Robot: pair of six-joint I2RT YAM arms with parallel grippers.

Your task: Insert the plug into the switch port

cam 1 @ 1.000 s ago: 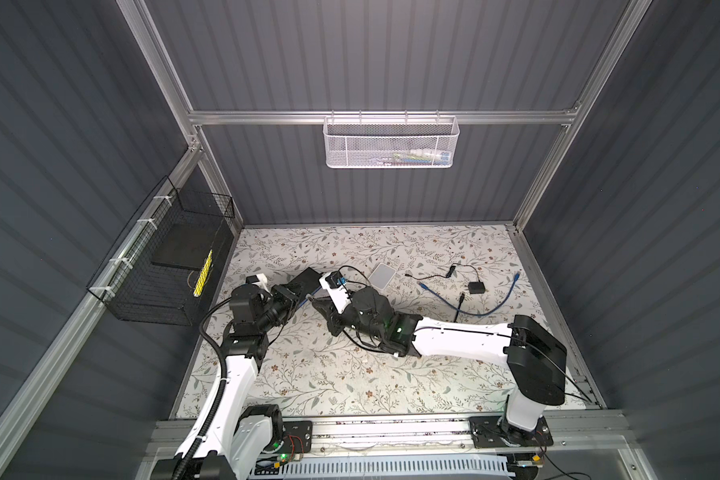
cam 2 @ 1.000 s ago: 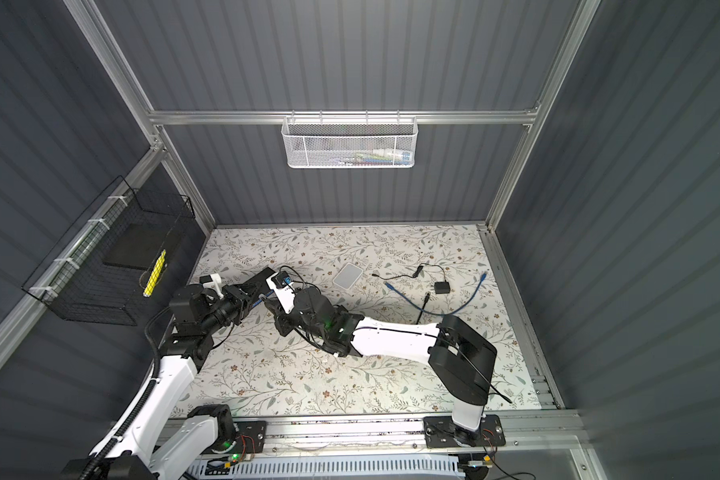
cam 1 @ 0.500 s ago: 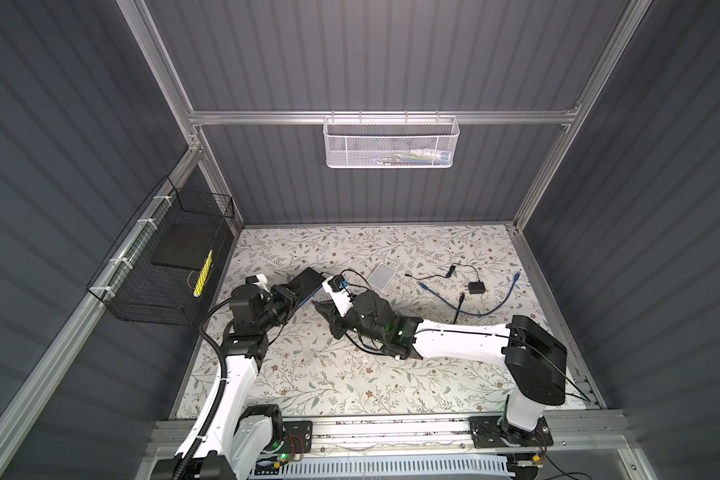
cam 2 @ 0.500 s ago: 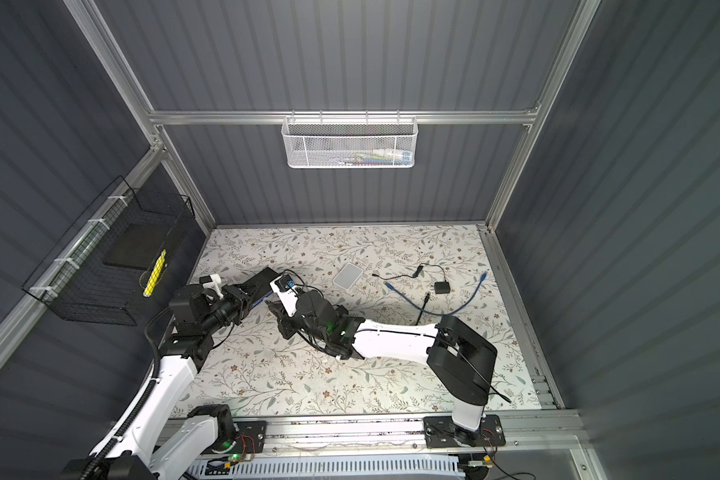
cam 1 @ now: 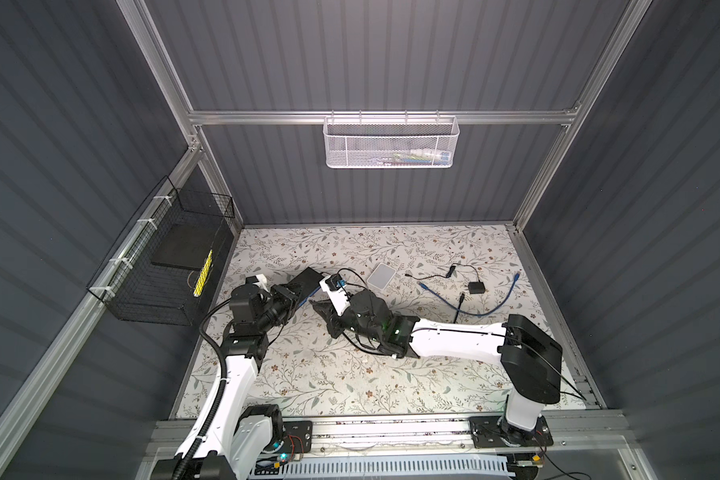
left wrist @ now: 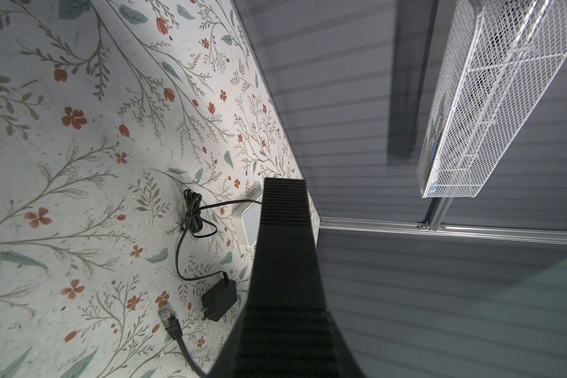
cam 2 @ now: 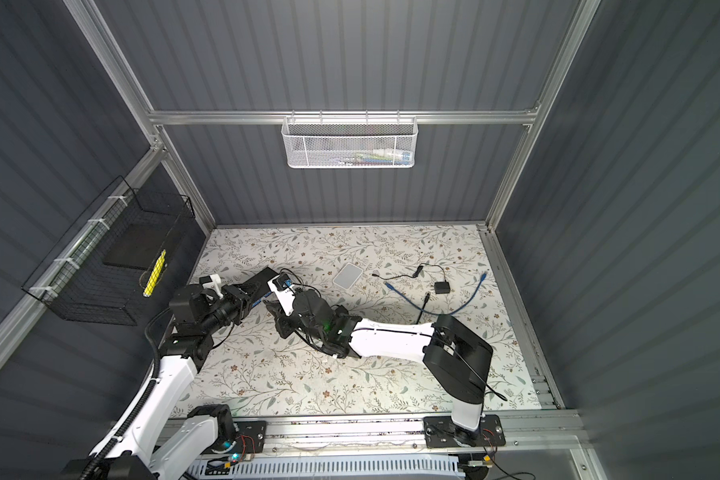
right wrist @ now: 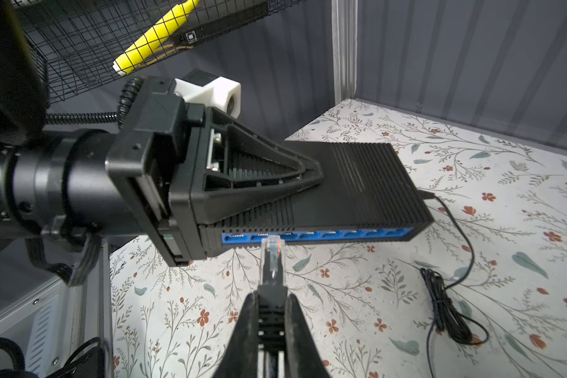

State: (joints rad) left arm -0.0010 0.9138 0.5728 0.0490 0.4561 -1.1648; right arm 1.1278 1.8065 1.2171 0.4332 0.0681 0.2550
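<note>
My left gripper (right wrist: 308,183) is shut on the black switch (right wrist: 357,183) and holds it above the floral mat, its blue port row (right wrist: 315,235) facing my right gripper. In the right wrist view my right gripper (right wrist: 272,297) is shut on the black boot of the clear plug (right wrist: 272,255). The plug's tip is at the blue face near the second and third ports from the gripped end; most of its clear body still shows. In both top views the switch (cam 1: 308,279) (cam 2: 267,276) lies between the left gripper (cam 1: 298,291) and right gripper (cam 1: 321,306).
A white box (cam 1: 382,274), a black power adapter (cam 1: 476,286) with its thin cord, and a blue cable (cam 1: 474,309) lie on the mat to the right. A black wire basket (cam 1: 159,266) hangs on the left wall, a white mesh basket (cam 1: 391,143) on the back wall.
Hardly anything differs: the right arm with the plug has shifted only slightly beside the switch. Both grips hold as before.
</note>
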